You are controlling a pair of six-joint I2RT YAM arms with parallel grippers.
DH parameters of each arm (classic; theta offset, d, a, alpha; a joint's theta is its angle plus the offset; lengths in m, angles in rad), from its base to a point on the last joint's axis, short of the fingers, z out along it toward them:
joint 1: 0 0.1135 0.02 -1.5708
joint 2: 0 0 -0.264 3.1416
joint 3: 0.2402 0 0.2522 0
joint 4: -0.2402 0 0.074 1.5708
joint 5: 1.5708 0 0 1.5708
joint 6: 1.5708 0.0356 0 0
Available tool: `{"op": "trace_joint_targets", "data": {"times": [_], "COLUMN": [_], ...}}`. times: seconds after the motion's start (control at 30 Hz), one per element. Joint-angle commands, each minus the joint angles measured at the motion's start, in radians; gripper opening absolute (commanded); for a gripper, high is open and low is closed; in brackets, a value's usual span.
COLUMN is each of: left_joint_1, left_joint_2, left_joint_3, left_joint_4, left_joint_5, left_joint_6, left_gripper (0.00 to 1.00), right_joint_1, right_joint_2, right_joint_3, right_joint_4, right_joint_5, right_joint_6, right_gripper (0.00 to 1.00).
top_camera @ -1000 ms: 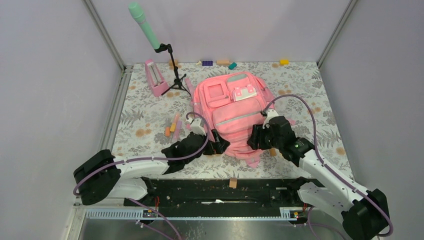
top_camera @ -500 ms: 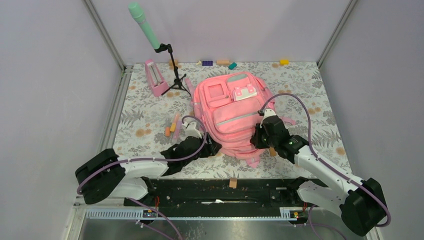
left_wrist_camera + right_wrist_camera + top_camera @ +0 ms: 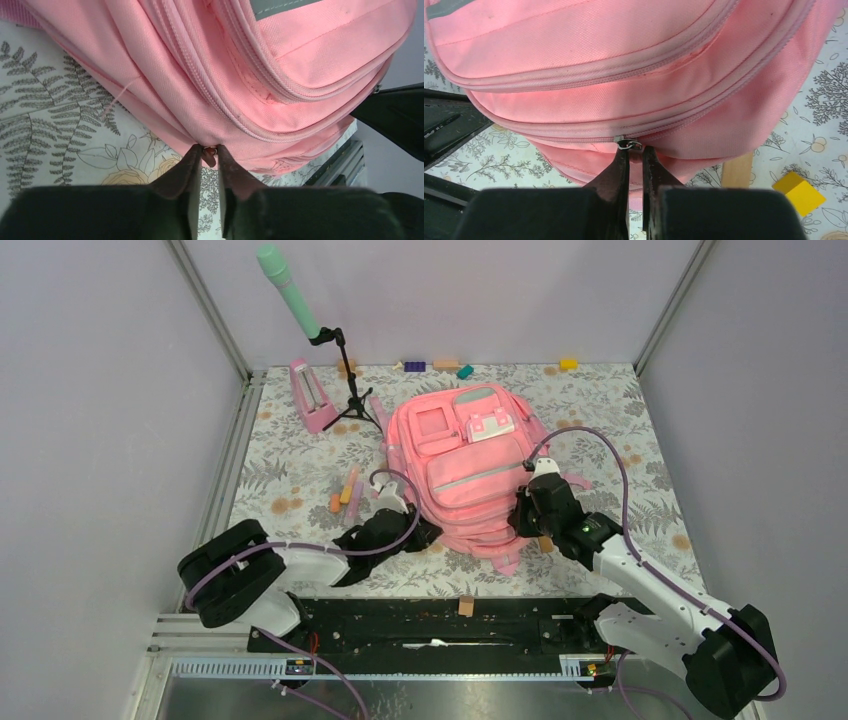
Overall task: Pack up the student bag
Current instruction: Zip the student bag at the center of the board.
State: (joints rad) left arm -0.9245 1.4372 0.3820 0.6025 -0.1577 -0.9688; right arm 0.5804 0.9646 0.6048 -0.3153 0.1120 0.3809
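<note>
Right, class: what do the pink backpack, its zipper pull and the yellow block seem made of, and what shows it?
The student bag looks like woven synthetic fabric, probably nylon or polyester, with a matte finish: fine weave and stitched seams show. The zipper pull is likely metal: small, silvery, shiny. The yellow block could be painted wood or plastic, matte with crisp edges; I cannot tell which.

Top view high, looking down and forward; wrist views close-up, low; all share student bag (image 3: 465,475).
</note>
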Motion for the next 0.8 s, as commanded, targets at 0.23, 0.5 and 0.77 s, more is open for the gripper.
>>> {"op": "trace_joint_targets", "data": {"times": [0.23, 0.5, 0.77], "left_joint_1": [0.056, 0.119, 0.181], "left_joint_2": [-0.003, -0.086, -0.177], "left_joint_3": [-0.040, -0.087, -0.105], "left_joint_4": [0.144, 0.068, -0.014], "left_joint_5": [-0.003, 0.004, -0.006], "left_joint_6": [0.010, 0.064, 0.128], "left_gripper": [0.00, 0.00, 0.00], "right_joint_1": [-0.011, -0.145, -0.244], "right_joint_2": [-0.004, -0.013, 0.030], "right_joint_3": [0.106, 0.119, 0.133], "right_joint_4": [-0.174, -0.178, -0.086], "right_joint_5": [0.300, 0.213, 0.201], "right_joint_6": [-0.082, -0.097, -0.142], "right_gripper": [0.00, 0.00, 0.00]}}
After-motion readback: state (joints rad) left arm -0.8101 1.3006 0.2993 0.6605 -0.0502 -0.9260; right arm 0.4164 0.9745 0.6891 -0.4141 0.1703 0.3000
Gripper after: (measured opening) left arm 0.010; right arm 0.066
